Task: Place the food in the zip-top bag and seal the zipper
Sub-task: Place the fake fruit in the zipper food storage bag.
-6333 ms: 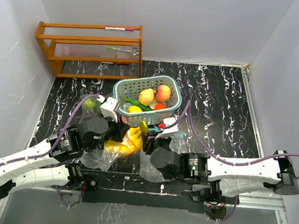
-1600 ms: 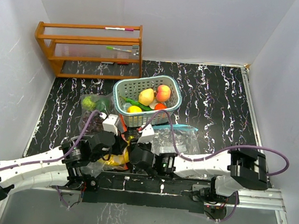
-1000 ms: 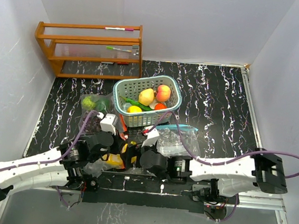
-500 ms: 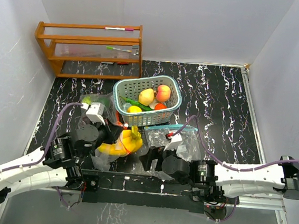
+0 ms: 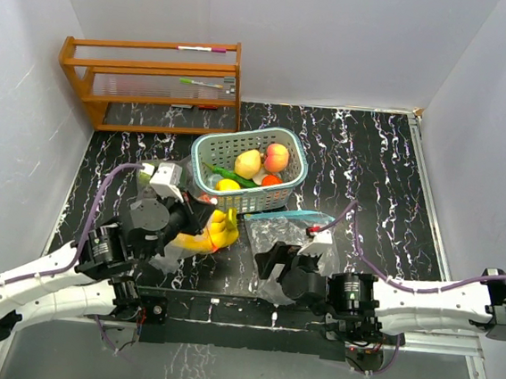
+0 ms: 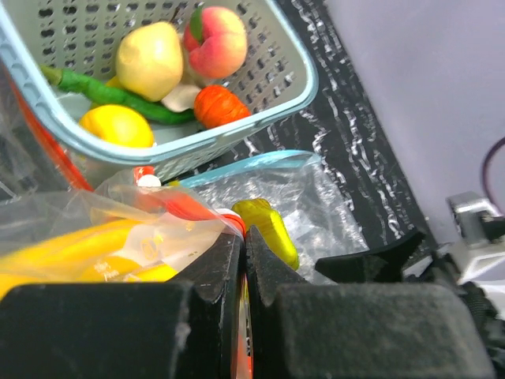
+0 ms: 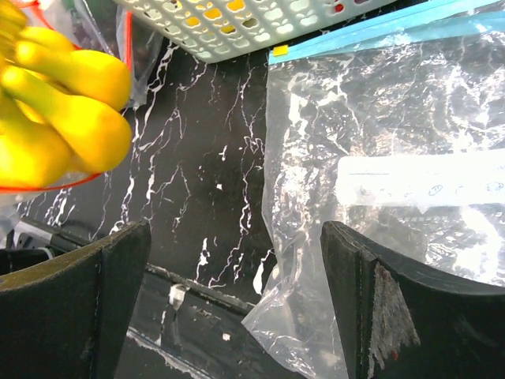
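A black marble-patterned table with white veins (image 5: 370,183) fills the space between plain white walls, and a slatted wooden rack (image 5: 151,81) stands at its far left corner. Near the middle sits a pale teal perforated plastic basket (image 5: 265,202). It holds a yellow pear-shaped toy fruit (image 6: 150,59), a pink-and-yellow toy peach (image 6: 217,39), a small orange-red toy fruit (image 6: 217,106), a yellow toy lemon (image 6: 114,126) and a long green toy pepper (image 6: 102,88).

Just near and left of the basket, the left gripper (image 6: 243,245) has its fingers pressed together on the edge of a clear zip-top bag with a red zipper (image 6: 118,207). A bunch of yellow toy bananas (image 5: 217,233) lies only partly inside that bag, raised off the table beside the basket's near left corner.

To the right, a second clear zip-top bag with a blue zipper (image 7: 394,103) lies flat on the table, its zipper edge just beside the basket's near wall. The right gripper (image 7: 235,237) hangs over the near left part of this bag with its fingers spread wide apart, and nothing is between them.
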Robot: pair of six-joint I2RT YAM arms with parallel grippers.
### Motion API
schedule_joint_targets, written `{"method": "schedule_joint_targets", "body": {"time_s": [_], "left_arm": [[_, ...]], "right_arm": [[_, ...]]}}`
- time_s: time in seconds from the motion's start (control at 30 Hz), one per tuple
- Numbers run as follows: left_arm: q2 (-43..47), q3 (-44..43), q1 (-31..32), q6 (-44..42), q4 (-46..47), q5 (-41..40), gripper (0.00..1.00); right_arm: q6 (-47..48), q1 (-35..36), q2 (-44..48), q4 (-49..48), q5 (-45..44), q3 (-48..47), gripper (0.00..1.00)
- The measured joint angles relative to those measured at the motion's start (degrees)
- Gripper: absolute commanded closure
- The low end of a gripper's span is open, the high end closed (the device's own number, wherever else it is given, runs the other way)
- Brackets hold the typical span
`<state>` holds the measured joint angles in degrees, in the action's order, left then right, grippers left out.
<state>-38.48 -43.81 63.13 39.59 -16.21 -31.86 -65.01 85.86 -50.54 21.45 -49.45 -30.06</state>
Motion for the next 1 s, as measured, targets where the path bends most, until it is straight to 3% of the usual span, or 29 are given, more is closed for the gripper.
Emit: {"method": "schedule_joint_targets", "body": {"time_s": [0.37, 0.57, 0.67, 0.77, 1.0], "left_arm": [[-0.3, -7.7, 0.0, -3.0, 5.1, 2.4, 1.00], [-0.5, -10.3, 0.0, -4.5, 6.4, 3.9, 1.00], [-0.9, -12.2, 0.0, -5.4, 7.2, 4.5, 1.00], [-0.9, -13.6, 0.0, -6.2, 8.2, 5.3, 1.00], [-1.2, -15.8, 0.0, -7.2, 10.2, 7.3, 1.00]], "right_arm": [[-4.2, -3.2, -3.6, 0.7, -1.3, -1.2, 0.07], [1.9, -6.6, 2.4, -13.1, 5.2, 1.6, 0.14], [4.3, -7.1, 3.9, -19.3, 9.0, 1.4, 0.22], [5.6, -7.3, 2.7, -22.4, 11.4, 0.2, 0.47], [1.2, -12.0, -1.0, -23.0, 12.6, -0.5, 0.49]]}}
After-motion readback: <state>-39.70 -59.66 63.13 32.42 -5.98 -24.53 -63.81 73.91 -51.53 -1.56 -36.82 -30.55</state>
